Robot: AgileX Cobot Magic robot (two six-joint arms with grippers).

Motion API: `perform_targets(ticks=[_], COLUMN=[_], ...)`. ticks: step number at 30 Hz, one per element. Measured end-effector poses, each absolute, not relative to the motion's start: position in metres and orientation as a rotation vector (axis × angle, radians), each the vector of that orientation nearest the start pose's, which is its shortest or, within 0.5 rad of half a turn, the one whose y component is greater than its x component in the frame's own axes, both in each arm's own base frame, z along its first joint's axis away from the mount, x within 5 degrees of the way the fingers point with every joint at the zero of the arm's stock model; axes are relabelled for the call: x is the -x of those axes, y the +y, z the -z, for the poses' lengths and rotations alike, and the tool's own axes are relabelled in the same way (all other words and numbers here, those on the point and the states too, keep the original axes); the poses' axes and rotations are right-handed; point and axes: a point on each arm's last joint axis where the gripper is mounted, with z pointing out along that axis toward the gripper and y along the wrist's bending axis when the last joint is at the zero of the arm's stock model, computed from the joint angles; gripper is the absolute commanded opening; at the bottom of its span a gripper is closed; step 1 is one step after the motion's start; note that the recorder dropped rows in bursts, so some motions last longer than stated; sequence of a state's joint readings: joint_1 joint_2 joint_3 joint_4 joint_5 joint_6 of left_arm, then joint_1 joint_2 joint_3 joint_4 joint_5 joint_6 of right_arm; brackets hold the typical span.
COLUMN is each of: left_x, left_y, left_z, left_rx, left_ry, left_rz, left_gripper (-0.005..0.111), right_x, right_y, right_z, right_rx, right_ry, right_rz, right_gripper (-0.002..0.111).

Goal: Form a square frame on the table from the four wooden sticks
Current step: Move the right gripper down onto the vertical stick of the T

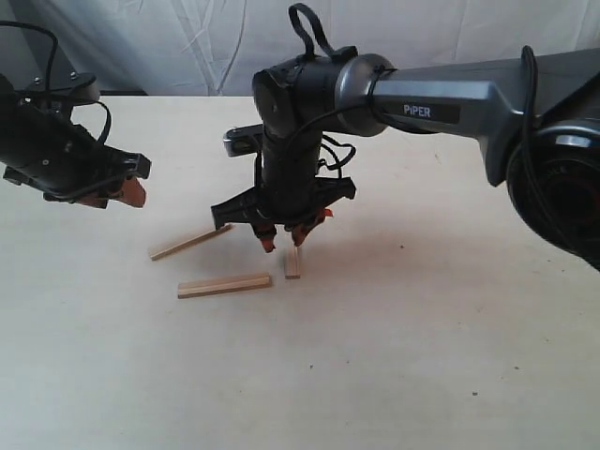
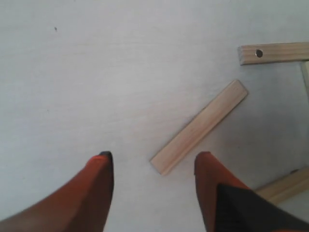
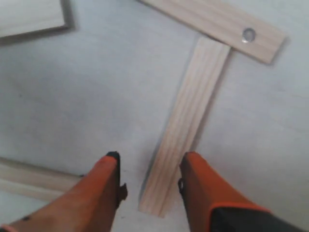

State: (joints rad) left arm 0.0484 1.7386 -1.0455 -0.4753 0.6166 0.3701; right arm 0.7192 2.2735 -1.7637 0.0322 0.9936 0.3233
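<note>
Right gripper spread astride one wooden stick; left gripper spread above open counter at left.

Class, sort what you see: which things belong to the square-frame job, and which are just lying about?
Job: dotted stick; stick abutting it; third stick; fourth stick; table; left claw; right claw.
Lying about: white cloth backdrop.

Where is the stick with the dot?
In the right wrist view, the dotted stick lies ahead of the right gripper, its side meeting the end of the plain stick between the fingers.
</note>
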Motion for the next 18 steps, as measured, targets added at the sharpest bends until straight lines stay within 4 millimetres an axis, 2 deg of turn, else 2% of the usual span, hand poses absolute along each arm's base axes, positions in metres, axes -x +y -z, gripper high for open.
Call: perform_targets(ticks=[3,9,12,15,18], left_x=[-0.340,-0.340,-0.340,-0.341,-0.341], left_y=[-0.008,-0.008,-0.008,-0.008,-0.009], left_z=[-0.190,-0.190,-0.190,-0.190,-0.191], left_rx=[0.034,0.042,0.044,0.052,0.066], left_ry=[2.708,2.703,2.701,2.695,2.689], left_rz=[0.364,0.368,0.369,0.372,0.381], left_gripper=[0.051,0.051,0.051,0.051,0.051], right_x=[-0.350,-0.351,-0.350,-0.350,-0.349], right_y=[0.305,0.305,0.305,0.305,0.305], right_z=[-0.139,-0.122,-0.116,-0.115,-0.117], right_rx=[0.509,0.448,0.422,0.418,0.408], right_ry=[2.963,2.998,3.016,3.024,3.033], right_rz=[-0.108,-0.069,-0.065,-0.065,-0.081], right_gripper=[0.044,0.042,0.026,-0.001,0.000])
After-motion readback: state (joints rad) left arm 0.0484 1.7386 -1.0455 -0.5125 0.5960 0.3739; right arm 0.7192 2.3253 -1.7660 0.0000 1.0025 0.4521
